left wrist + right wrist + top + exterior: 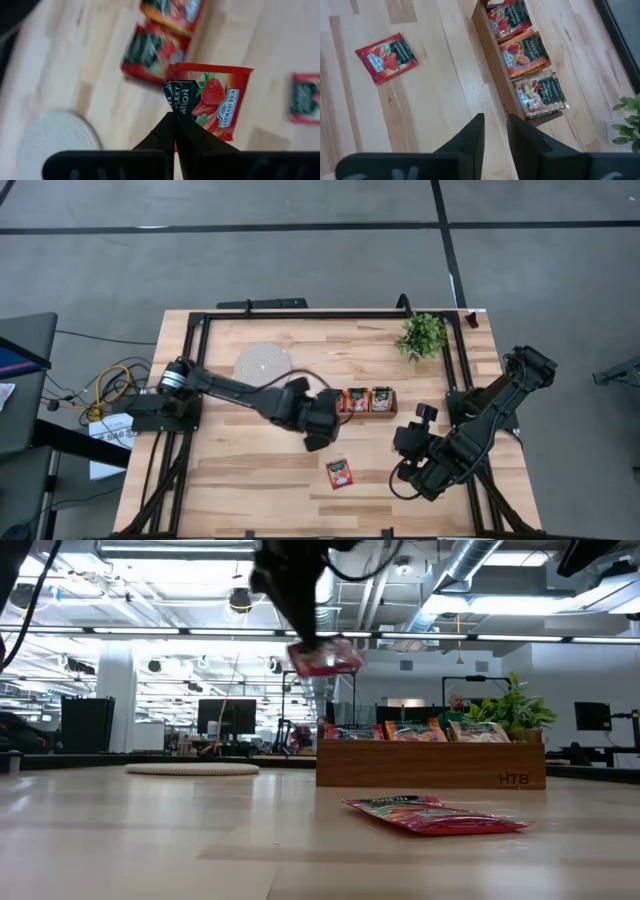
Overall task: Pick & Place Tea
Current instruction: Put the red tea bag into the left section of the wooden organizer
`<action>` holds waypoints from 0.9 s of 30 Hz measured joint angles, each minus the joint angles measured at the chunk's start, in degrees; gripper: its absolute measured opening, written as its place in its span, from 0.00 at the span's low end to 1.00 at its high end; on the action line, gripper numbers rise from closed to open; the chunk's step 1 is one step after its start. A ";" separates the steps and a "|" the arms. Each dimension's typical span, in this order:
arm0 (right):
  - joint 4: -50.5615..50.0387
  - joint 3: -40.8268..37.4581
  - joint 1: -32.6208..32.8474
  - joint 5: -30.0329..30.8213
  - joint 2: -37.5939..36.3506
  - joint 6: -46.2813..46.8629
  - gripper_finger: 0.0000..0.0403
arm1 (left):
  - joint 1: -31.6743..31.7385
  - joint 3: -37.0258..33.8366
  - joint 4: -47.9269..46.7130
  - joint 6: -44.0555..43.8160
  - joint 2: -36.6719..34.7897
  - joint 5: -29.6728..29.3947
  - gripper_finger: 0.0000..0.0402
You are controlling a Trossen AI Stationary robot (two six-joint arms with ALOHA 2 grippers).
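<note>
A red tea sachet [212, 100] with a strawberry print hangs in the air, with my left gripper [175, 125] shut on it. In the low view this tea sachet [325, 657] floats high above the table, near the left end of the brown wooden tray [430, 765]. A second red tea sachet [340, 473] lies flat on the table in front of the tray. The tray [492, 47] holds more sachets [522, 52] in its three compartments. My right gripper [495, 131] hovers open over bare wood at the table's right. My left gripper pinches the sachet between its two fingertips [167, 127], at the edge of its dark-green printed end [176, 106]. The fingers slant down from above. The sachet is lifted clear of table and tray and sticks out past the fingertips, nearly level in the low view.
A round white disc [263, 363] lies at the table's far left. A green plant [422, 335] stands at the far right corner. A black frame [200, 320] runs around the table.
</note>
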 joint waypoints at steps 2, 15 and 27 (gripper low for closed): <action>0.22 0.00 -0.24 -0.04 0.02 0.02 0.19 | 1.30 2.35 0.10 3.29 2.03 -0.98 0.00; 0.09 0.02 -0.60 -0.06 0.02 0.00 0.19 | 5.10 15.07 -0.35 23.19 14.93 -11.48 0.00; 0.06 0.02 -0.60 -0.06 0.02 0.02 0.19 | 5.73 14.99 -2.67 26.17 16.90 -14.44 0.00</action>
